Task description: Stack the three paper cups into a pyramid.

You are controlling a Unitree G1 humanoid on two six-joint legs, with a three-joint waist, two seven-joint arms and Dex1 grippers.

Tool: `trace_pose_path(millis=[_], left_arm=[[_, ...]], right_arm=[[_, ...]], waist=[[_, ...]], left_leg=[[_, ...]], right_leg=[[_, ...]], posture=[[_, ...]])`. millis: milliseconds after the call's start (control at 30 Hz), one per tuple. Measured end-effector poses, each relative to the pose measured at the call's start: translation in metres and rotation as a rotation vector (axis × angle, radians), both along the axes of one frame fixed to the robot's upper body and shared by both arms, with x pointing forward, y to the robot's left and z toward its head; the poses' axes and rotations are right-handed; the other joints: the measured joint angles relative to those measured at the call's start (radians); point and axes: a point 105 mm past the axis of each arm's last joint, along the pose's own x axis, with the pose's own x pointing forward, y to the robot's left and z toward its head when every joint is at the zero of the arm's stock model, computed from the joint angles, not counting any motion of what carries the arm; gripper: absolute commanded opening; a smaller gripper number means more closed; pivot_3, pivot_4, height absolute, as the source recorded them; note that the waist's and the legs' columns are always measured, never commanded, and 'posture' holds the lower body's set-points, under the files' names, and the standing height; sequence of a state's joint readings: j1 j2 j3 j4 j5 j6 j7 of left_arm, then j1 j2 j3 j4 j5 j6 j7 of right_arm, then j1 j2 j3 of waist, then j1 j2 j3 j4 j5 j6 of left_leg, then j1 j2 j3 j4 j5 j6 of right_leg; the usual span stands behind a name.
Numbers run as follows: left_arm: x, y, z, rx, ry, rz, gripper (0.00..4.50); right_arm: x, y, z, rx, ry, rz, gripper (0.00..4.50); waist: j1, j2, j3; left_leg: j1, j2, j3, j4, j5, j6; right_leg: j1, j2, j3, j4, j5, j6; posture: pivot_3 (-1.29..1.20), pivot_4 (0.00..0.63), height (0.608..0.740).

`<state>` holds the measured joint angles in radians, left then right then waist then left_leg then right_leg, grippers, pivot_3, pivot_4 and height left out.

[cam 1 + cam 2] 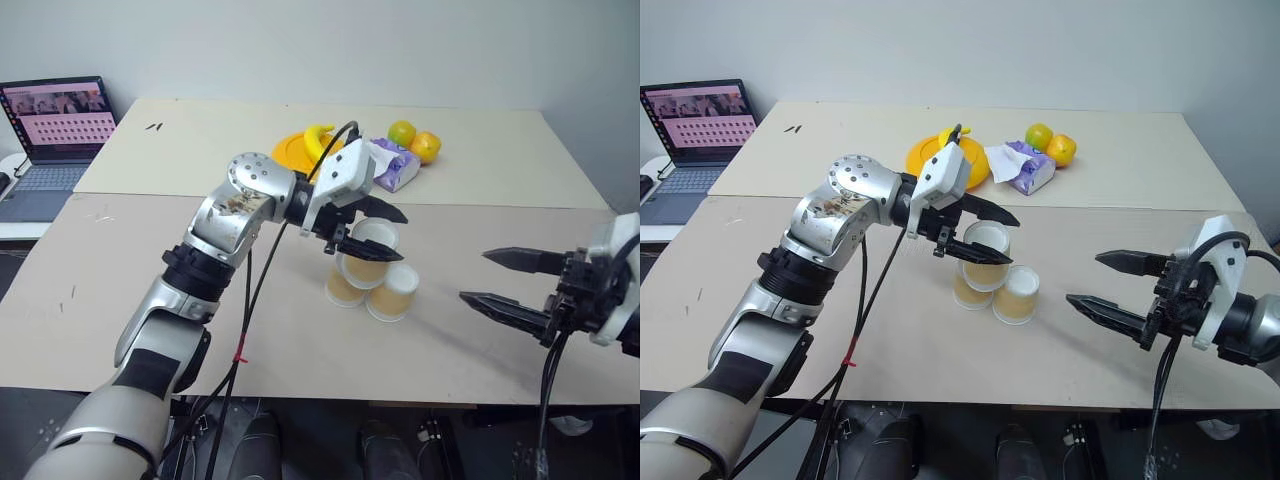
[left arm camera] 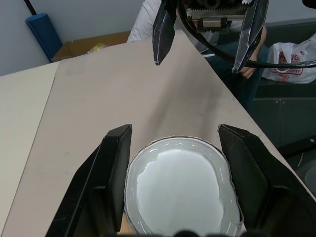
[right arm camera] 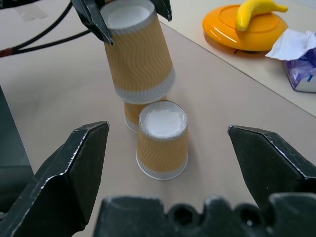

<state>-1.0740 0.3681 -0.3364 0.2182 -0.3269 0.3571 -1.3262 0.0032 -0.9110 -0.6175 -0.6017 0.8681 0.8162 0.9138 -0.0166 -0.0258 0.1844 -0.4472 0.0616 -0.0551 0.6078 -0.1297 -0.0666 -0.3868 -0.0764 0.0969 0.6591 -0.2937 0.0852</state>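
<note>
Above two cups, left claw grips third cup.

An open laptop is sitting far out beyond the left pincer's arm, screen glowing. Past that pincer, on the far table, an orange plate is carrying a banana. Just beside the plate a purple tissue pack is lying, and two round fruits, one green-yellow, one orange, are resting beside it.
</note>
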Motion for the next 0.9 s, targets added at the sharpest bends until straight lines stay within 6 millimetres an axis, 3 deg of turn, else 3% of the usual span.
trace_pose_path(millis=[900], left_arm=[[0.002, -0.015, 0.006, -0.057, 0.036, -0.004, 2.42]], right_arm=[[-0.004, -0.004, -0.003, -0.002, -0.004, -0.043, 4.5]], waist=[[0.0, 0.0, 0.0]], left_leg=[[0.0, 0.0, 0.0, 0.0, 0.0, 0.0]], right_leg=[[0.0, 0.0, 0.0, 0.001, 0.0, 0.0]], posture=[[0.0, 0.15, 0.732]])
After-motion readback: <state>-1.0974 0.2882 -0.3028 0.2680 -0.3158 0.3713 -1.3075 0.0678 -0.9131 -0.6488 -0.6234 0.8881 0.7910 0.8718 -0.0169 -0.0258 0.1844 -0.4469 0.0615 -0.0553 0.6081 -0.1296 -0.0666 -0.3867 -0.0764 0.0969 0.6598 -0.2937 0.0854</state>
